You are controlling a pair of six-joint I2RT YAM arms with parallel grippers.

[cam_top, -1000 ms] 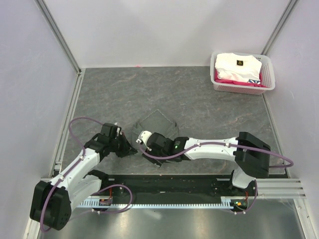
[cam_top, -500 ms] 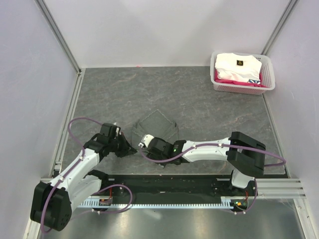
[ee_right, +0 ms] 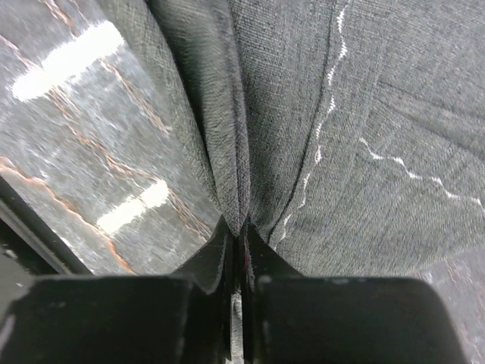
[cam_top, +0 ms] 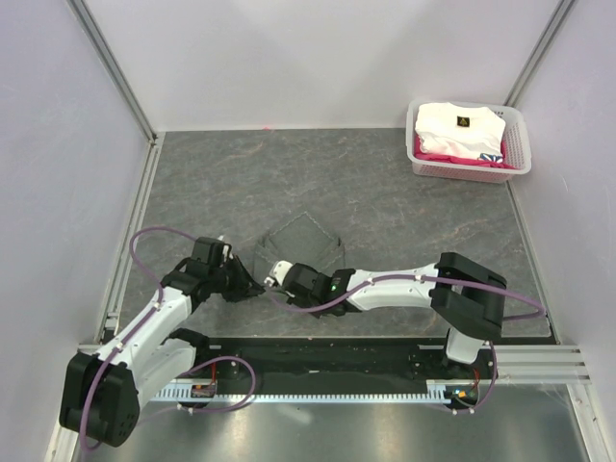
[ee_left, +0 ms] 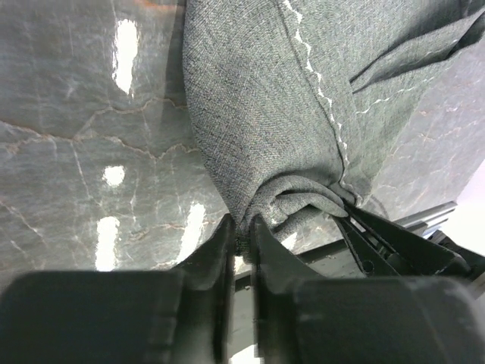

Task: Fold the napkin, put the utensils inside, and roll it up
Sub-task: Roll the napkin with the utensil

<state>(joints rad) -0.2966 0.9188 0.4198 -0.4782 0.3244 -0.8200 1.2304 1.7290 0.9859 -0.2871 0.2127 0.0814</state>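
The grey-green napkin (cam_top: pixel 300 243) lies rumpled on the grey table, just beyond both grippers. Its near edge is bunched into folds, and the pale hem stitching (ee_left: pixel 327 98) runs across it. My left gripper (ee_left: pixel 242 233) is shut on a gathered fold of the napkin's near edge (ee_left: pixel 258 114). My right gripper (ee_right: pixel 241 230) is shut on another pinch of the napkin (ee_right: pixel 303 98) close beside it. In the top view the left gripper (cam_top: pixel 254 286) and right gripper (cam_top: pixel 273 276) almost meet. The right gripper's black fingers (ee_left: pixel 394 246) show in the left wrist view. The utensils are out of view.
A white basket (cam_top: pixel 520 144) holding a white folded garment (cam_top: pixel 458 126) over pink cloth stands at the back right corner. A black rail (cam_top: pixel 327 354) runs along the near edge between the arm bases. Pale walls enclose the table on three sides.
My right gripper has come down and closed from wide open onto the napkin's near edge. The left arm has barely moved.
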